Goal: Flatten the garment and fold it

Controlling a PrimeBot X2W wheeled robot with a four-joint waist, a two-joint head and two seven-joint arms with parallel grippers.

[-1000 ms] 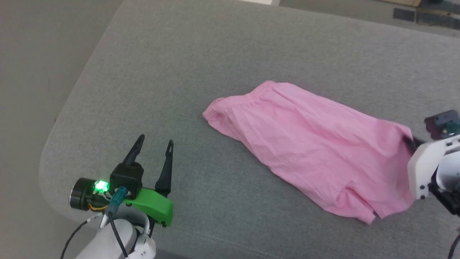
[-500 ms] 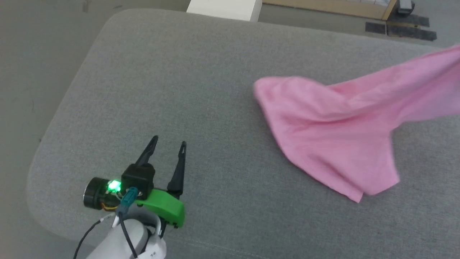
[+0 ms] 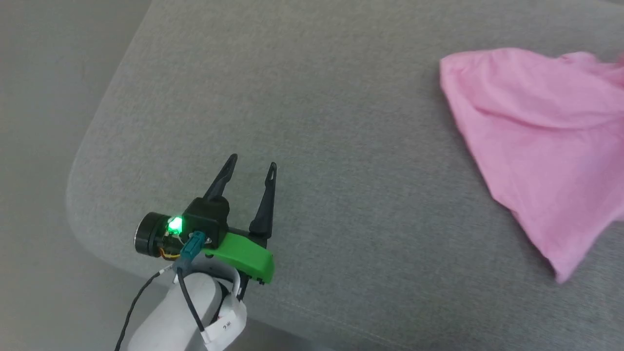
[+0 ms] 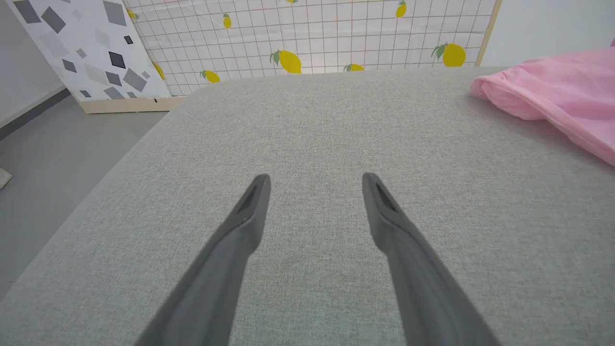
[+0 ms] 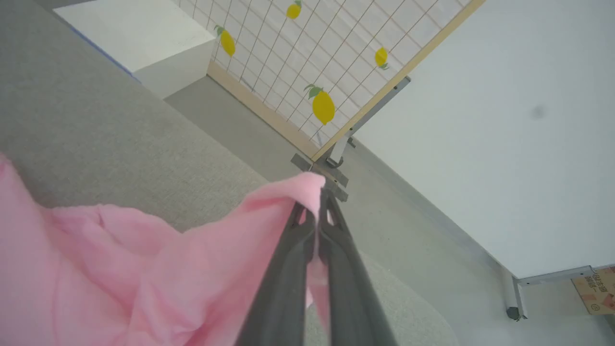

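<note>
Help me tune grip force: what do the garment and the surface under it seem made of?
The garment: thin woven cloth, maybe cotton, matte pink; it creases finely and drapes limply. The surface: grey matte textile, perhaps upholstery; a fine weave grain shows.

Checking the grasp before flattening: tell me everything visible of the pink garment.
The garment is thin, light-pink, wrinkled fabric, bunched. Part of it lies on the gray padded surface, toward the robot's right, running out of the head view. One edge is lifted, pinched between the shut fingers of the right gripper. The open left gripper is apart from it.
</note>
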